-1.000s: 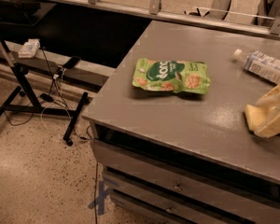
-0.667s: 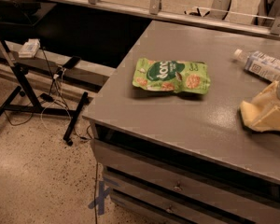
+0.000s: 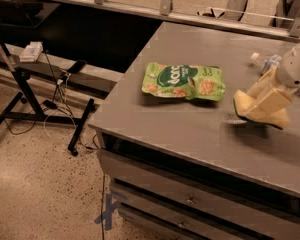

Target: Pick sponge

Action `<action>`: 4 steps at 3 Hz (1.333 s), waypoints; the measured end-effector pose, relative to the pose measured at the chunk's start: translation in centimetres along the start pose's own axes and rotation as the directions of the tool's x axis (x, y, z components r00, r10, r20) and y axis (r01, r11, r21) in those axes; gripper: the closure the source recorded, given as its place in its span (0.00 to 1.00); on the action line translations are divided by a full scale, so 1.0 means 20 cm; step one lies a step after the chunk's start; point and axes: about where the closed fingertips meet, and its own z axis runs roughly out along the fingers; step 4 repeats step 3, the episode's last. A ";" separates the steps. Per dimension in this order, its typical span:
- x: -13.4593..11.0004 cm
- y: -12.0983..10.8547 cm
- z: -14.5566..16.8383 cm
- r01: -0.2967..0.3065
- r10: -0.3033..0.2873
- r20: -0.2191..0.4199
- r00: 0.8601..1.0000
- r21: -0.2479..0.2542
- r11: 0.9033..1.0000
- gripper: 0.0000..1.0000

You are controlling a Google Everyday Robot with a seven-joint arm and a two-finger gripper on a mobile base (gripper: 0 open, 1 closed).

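The sponge (image 3: 254, 115) is a pale-yellow pad with a dark green layer along its left and lower edge. It is at the right of the grey table (image 3: 190, 129), tilted and slightly off the surface, with a shadow under it. My gripper (image 3: 268, 102) comes in from the right edge. Its cream block-shaped fingers (image 3: 275, 97) are closed on the sponge's upper part. The white wrist (image 3: 299, 69) is above and behind them.
A green snack bag (image 3: 184, 81) lies flat at the table's middle, left of the sponge. A clear bottle (image 3: 262, 60) lies behind the gripper, mostly hidden. Drawers (image 3: 190, 199) sit under the tabletop. A black stand with cables (image 3: 25, 84) is on the floor at left.
The gripper and the sponge have moved left and a little up, from the right edge of the view toward the snack bag. The bag has not moved.
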 end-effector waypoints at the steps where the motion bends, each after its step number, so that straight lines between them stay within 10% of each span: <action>1: -0.20 -0.01 -0.05 0.010 -0.010 0.101 0.995 -0.005 1.000 1.00; 4: -0.43 -0.01 -0.27 -0.112 0.115 0.235 0.965 -0.027 0.993 1.00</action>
